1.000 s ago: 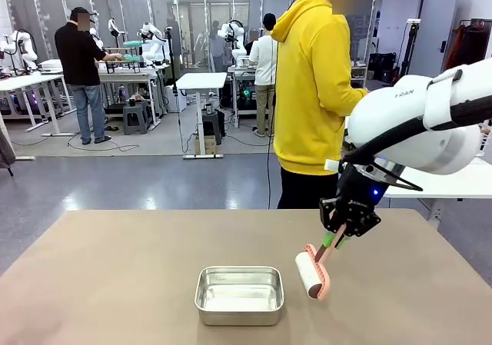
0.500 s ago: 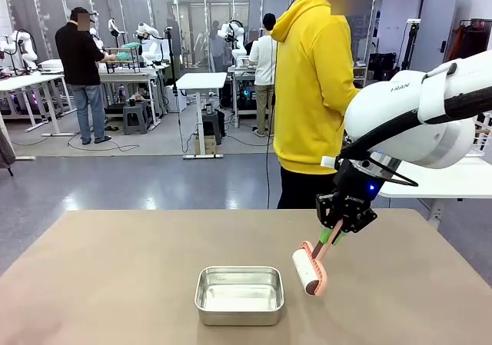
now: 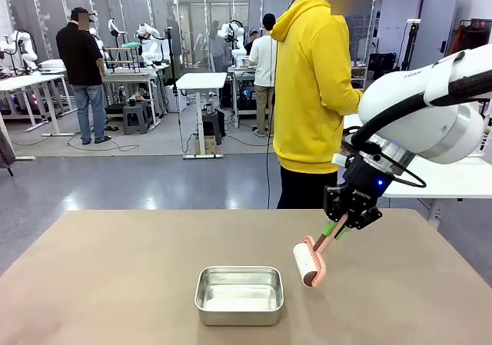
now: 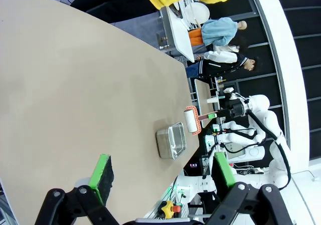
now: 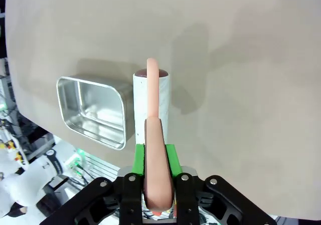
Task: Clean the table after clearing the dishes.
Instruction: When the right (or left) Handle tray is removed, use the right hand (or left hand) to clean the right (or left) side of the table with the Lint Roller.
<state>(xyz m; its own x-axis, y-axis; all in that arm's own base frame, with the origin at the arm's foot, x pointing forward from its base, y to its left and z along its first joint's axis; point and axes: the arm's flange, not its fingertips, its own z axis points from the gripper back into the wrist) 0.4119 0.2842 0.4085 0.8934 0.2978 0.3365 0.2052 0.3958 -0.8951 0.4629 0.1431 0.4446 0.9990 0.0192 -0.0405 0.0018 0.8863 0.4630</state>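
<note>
Bright, even overhead light fills the scene, with glare on the floor far beyond the right gripper. A soft shadow lies on the table just under the roller it holds, and the wrist views bow at their edges.

a small white table stands on glossy grey floor; behind it a glass partition, left of it cluttered benches and a dark stool.

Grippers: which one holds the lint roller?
The right gripper, fingers shut on the lint roller by its pink handle; the left gripper hangs open, empty.
</note>
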